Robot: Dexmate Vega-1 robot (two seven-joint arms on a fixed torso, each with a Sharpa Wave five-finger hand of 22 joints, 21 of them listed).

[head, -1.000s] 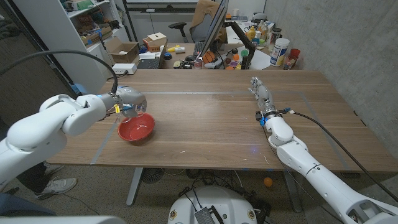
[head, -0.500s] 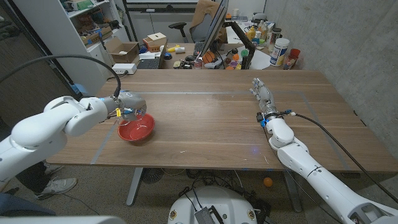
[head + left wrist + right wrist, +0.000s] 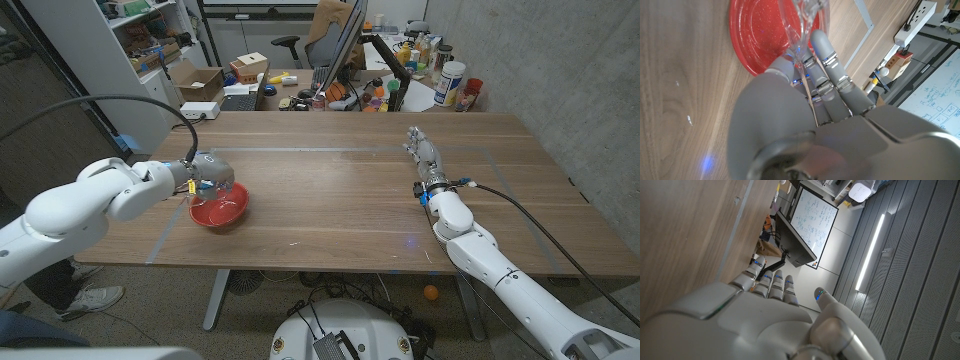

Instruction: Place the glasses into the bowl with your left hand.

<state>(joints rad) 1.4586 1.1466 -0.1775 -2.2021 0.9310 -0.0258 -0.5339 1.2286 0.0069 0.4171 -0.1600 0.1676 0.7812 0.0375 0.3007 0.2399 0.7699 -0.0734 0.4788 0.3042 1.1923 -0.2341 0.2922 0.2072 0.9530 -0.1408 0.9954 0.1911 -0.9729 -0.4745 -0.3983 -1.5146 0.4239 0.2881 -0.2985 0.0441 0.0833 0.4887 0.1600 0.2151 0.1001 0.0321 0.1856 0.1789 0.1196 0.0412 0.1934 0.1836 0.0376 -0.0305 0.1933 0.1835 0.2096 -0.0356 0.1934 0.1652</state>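
Observation:
A red bowl (image 3: 222, 209) sits on the left part of the wooden table (image 3: 340, 200). My left hand (image 3: 210, 176) hangs over the bowl's far side, fingers curled down. In the left wrist view the fingers (image 3: 826, 55) pinch clear glasses (image 3: 807, 12) that hang over the inside of the red bowl (image 3: 757, 45); I cannot tell whether the glasses touch it. My right hand (image 3: 421, 154) stands at the table's right side with straight fingers and holds nothing. In the right wrist view the right hand (image 3: 770, 310) shows nothing in its fingers.
Behind the table's far edge stands a cluttered desk with a monitor (image 3: 345, 45), bottles (image 3: 451, 84) and a cardboard box (image 3: 197, 82). A white power strip (image 3: 199, 110) lies at the far left corner. Shelves (image 3: 140, 40) stand at the back left.
My left hand has come down and a little nearer, bringing the glasses low over the bowl. The right arm has stayed put.

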